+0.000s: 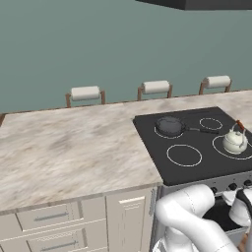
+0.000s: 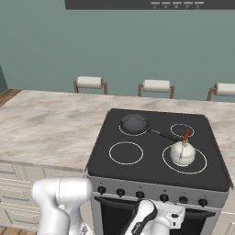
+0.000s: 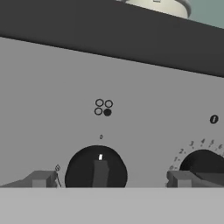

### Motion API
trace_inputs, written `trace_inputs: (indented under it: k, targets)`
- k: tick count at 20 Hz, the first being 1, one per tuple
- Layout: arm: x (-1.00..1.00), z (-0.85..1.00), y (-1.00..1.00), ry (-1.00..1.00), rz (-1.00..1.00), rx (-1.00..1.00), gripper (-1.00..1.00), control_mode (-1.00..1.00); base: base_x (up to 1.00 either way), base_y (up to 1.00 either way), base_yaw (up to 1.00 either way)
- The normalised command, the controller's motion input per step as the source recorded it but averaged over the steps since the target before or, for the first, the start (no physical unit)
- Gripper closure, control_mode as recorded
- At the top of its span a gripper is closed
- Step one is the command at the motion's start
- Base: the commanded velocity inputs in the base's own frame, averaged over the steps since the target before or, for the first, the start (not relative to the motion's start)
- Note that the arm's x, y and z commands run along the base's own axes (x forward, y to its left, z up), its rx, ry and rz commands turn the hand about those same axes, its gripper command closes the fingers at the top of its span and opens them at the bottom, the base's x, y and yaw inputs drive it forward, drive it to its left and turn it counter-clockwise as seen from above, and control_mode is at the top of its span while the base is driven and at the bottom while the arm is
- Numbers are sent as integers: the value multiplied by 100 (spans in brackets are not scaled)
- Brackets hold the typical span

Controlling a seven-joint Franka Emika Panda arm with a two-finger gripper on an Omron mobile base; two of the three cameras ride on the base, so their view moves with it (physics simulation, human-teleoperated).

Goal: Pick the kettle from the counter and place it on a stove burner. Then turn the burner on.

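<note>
The cream-white kettle (image 2: 182, 153) (image 1: 235, 141) stands upright inside the large white-outlined stove burner (image 2: 202, 163) (image 1: 218, 148) at the front right of the black cooktop. Its underside peeks over the stove's edge in the hand view as a pale kettle base (image 3: 164, 6). My gripper (image 3: 111, 179) is low in front of the stove's grey control panel. It is open, with a finger on each side of a black knob (image 3: 96, 173) and a gap to both. The knob's white mark points up at the 0. The marbled counter (image 1: 64, 147) (image 2: 46, 124) spreads to the left.
A dark frying pan (image 1: 169, 125) (image 2: 135, 122) with a long handle sits on the back left ring. A second knob (image 3: 203, 164) lies to the right of my fingers. A row of knobs (image 2: 120, 192) lines the stove front. Chair backs (image 1: 85, 93) stand behind the counter.
</note>
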Motion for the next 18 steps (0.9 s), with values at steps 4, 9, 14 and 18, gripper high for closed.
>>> trace_inputs:
  k: [4,9,14,18]
  targets:
    - [0,0,0,0,0,0,-100,-100,0,0,0]
    - [0,0,0,0,0,0,-100,-100,0,0,0]
    - [0,0,4,0,0,0,-100,-100,0,0,0]
    - [0,0,4,0,0,0,-100,-100,0,0,0]
